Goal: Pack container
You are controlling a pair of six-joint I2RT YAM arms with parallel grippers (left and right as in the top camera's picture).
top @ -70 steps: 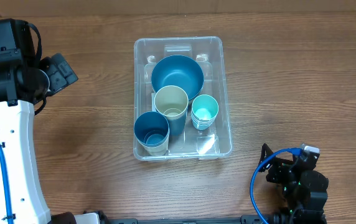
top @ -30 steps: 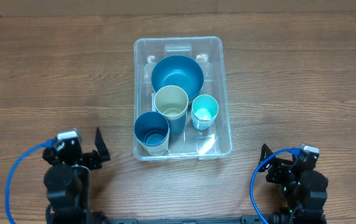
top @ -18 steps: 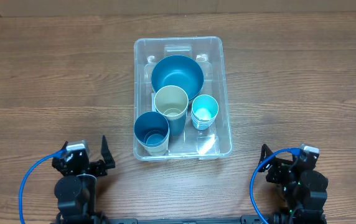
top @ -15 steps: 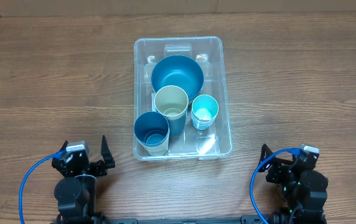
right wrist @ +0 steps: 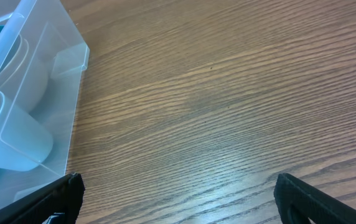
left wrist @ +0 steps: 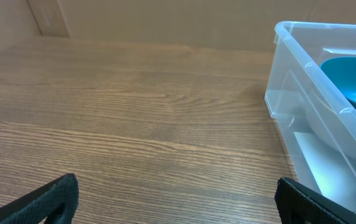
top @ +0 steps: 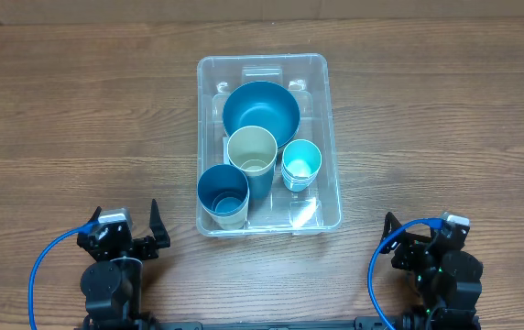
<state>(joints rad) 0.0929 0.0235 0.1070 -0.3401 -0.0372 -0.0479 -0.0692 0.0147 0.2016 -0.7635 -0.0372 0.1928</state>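
Overhead, the container [top: 306,213] sits in the middle of the table [top: 445,110], and everything in sight is already inside it. A blue bowl [top: 261,112] fills its far end. A cream cup [top: 252,150] stands at its centre, a dark blue cup [top: 223,192] in its near-left corner and a pale teal cup [top: 301,161] toward its right wall. Nothing lies loose on the wood around the container, so I judge the packing done, or close to it, with only parking the arms left.

To do that well, both arms should rest low and well away from the container walls, so that no finger clips the rim or shifts the load. The cups stand upright and look light, and I think a small knock on the thin plastic wall could tip one.

The left gripper [top: 125,223] rests off the container's near-left corner, apart from it. Its jaws are spread wide, and the left wrist view shows only bare wood between them. The right gripper [top: 422,234] rests off the container's near-right corner, further out. Its jaws are also fully released, holding and touching nothing.
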